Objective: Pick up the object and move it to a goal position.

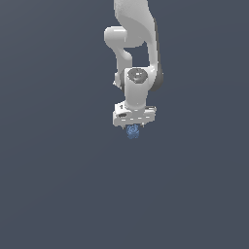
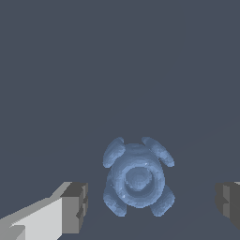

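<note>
Below, pincer (image 2: 150, 204) spread wide, blue object (image 2: 137, 177) between fingers (image 2: 75, 206), untouched, gaps either side

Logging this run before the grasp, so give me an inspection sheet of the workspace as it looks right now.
Surface: plain dark grey-blue floor, bare and featureless.
Job's thing: small mottled blue lumpy object lying on the floor, between the fingers.
Clutter: nothing seen.
Tool: white tool directly above the object, jaws open; fingers on either side, clear gaps, no contact.
Cables: nothing seen.
Surroundings: white arm descending from above; no goal marker seen.
</note>
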